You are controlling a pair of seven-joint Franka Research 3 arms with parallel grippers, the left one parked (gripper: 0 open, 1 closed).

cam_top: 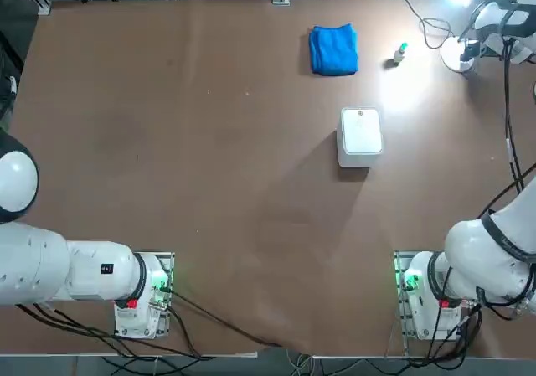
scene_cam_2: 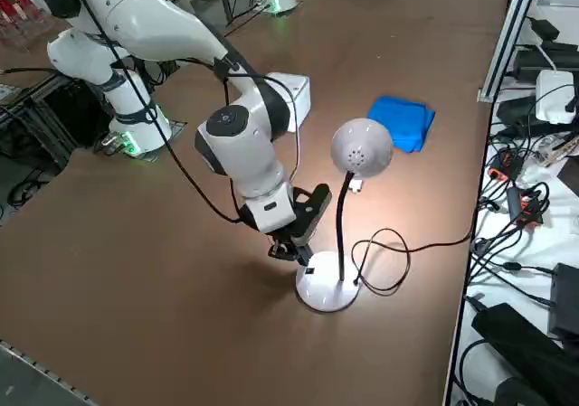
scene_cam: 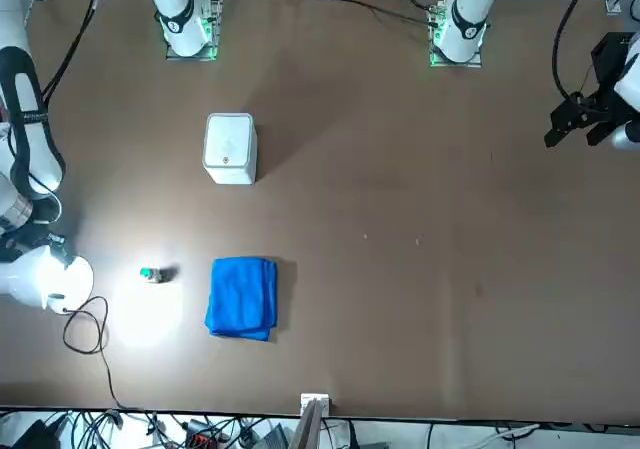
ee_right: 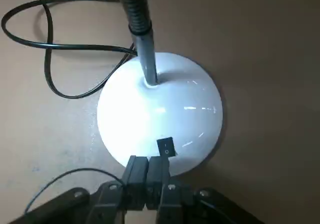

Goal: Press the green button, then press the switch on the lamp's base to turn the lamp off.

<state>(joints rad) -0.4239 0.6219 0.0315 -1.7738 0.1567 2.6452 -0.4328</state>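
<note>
The lamp stands at the far right of the table and is lit, casting a bright pool on the tabletop. Its round white base carries a small black switch near the rim. My right gripper is shut, its fingertips pressed together just short of the switch, low over the edge of the base. From the side, the gripper hangs close beside the black stem. The green button stands on its pale stub between the lamp and the blue cloth, apart from the gripper.
A folded blue cloth lies left of the button. A white rounded box stands nearer the arms' bases. The lamp's black cable loops on the table behind the base. Cables and gear crowd the far edge.
</note>
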